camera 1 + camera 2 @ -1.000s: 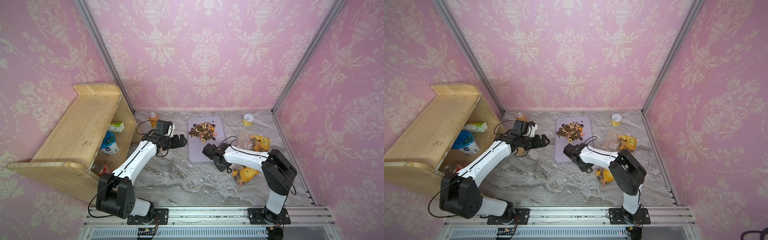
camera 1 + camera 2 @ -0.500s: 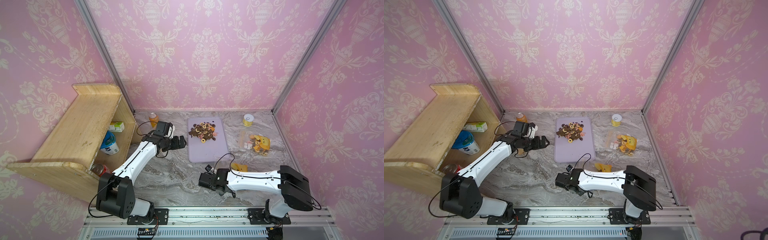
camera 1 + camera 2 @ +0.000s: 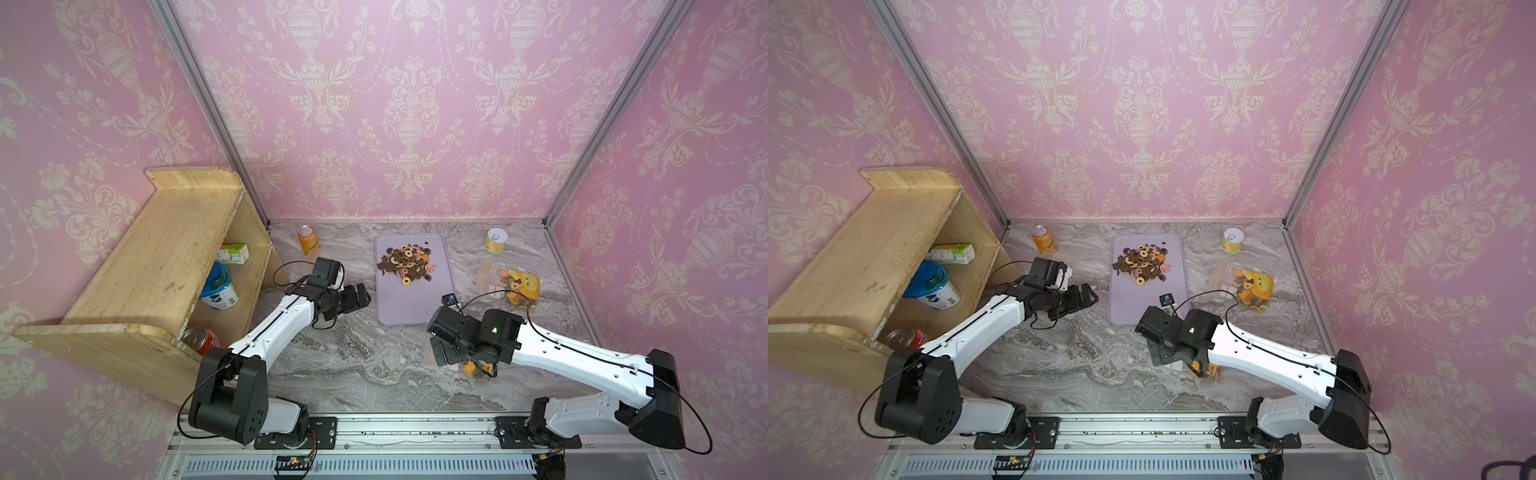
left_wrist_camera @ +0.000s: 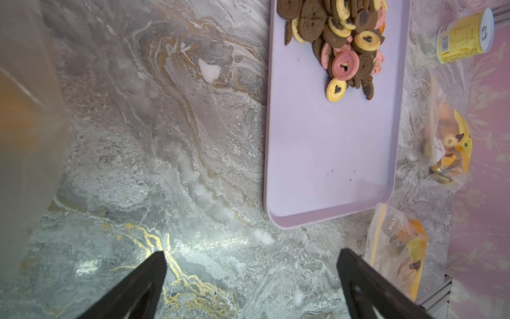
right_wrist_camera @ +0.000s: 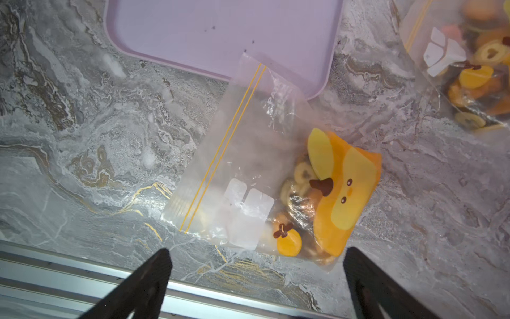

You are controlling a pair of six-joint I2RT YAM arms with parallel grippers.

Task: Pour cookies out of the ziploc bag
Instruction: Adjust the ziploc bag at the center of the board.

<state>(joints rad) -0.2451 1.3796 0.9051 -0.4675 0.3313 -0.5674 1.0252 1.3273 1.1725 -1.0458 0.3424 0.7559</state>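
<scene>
since a second ago the right arm (image 3: 573,357) has drawn back from the tray (image 5: 220,33) and its jaws have parted. right gripper (image 5: 256,251) hangs open and empty well above the ziploc bag (image 5: 242,165), lying flat; long axis runs from zip end, overlapping the tray corner, to cookies (image 5: 300,176) bunched opposite. left gripper (image 4: 251,252), open, well apart.

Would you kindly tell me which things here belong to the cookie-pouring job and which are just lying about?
Job: cookies, lavender tray, ziploc bag by the tray's corner, second ziploc bag.
Lying about: orange can, yellow can, wooden shelf, blue tub, red can, carton.
</scene>
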